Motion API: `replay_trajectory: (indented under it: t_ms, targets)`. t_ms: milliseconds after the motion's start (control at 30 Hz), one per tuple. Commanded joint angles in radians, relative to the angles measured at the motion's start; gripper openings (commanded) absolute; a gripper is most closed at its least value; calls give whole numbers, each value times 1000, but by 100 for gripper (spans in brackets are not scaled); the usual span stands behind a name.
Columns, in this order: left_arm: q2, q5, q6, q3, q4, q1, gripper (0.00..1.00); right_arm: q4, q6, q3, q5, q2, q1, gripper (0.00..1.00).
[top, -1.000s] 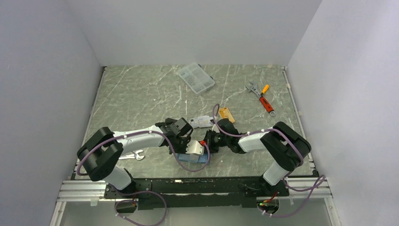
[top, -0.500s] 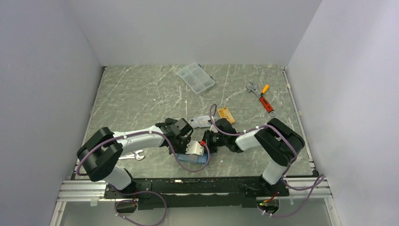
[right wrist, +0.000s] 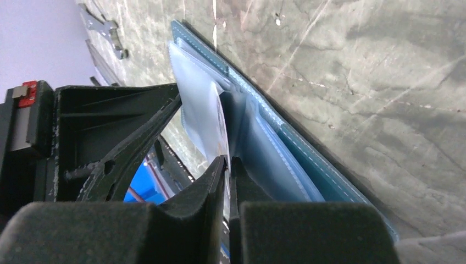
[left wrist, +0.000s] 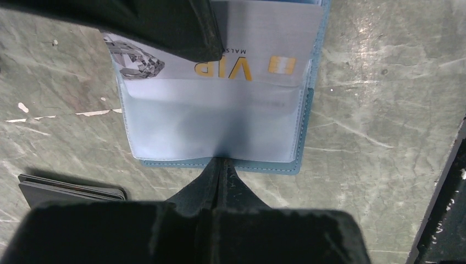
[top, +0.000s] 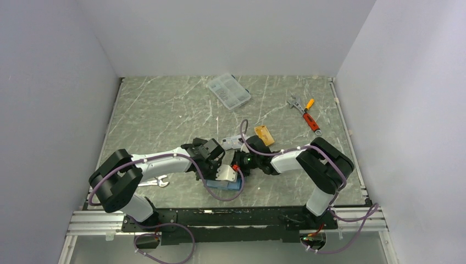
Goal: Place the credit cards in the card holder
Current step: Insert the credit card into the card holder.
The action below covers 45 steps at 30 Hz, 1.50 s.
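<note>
Silver-grey credit card (left wrist: 264,33) sits seemingly half inside card holder (left wrist: 217,129).

silver card (left wrist: 264,38), half hidden in card holder (left wrist: 220,126)

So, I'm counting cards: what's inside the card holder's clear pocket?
A silver VIP card, partly slid into the clear pocket of the card holder. The right gripper covers one corner; whether more cards lie behind it cannot be seen.

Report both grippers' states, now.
Left gripper: shut on the holder, at its near edge.
Right gripper: just opening at the silver card.
</note>
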Motion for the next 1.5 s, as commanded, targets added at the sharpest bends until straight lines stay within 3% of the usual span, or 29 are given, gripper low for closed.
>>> replay_trajectory:
  t_ms: [0, 133, 333, 667, 1200, 1467]
  targets:
    - [-7, -11, -8, -34, -3, -4, 0, -166, -46, 32, 140, -1, 21, 18]
    - [-12, -17, -3, -52, 17, -3, 0, -306, -67, 34, 209, -72, 21, 38]
    - [1, -19, 1, -54, 30, -3, 0, -467, -80, 42, 273, -158, 25, 46]
    - [-4, -18, -3, -54, 34, -4, 0, -454, -76, 97, 283, -101, 62, 28]
    - [0, -7, -5, -47, 45, -3, 0, -460, -132, 278, 251, 22, 126, 24]
    - [-13, -9, -2, -48, 39, -3, 0, -451, -149, 239, 185, -26, 111, 32]
